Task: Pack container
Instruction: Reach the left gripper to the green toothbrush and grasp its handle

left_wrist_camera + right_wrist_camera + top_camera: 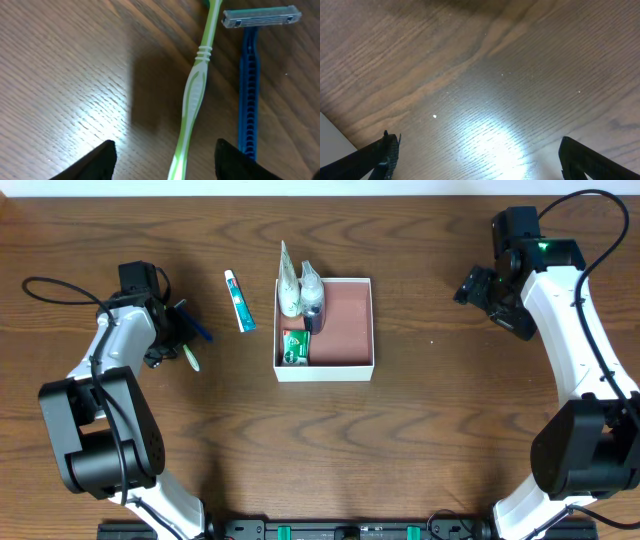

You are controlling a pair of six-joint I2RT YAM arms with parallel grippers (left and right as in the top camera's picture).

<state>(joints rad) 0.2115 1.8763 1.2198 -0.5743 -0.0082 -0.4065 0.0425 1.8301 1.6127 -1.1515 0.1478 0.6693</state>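
The container (345, 367), a square white-walled box with a reddish-brown inside, sits mid-table. Its left side holds a white tube (288, 280), a bottle (312, 290) and a green packet (294, 346). A small toothpaste tube (239, 301) lies left of it on the table. My left gripper (165, 162) is open, low over a green and white toothbrush (195, 100) that runs between its fingers, with a blue razor (250, 90) just right of it. My right gripper (480, 160) is open over bare wood, right of the container.
The wooden table (450, 440) stretches all around the box. A corner of the white box shows at the lower left of the right wrist view (332, 137). Cables trail from both arms.
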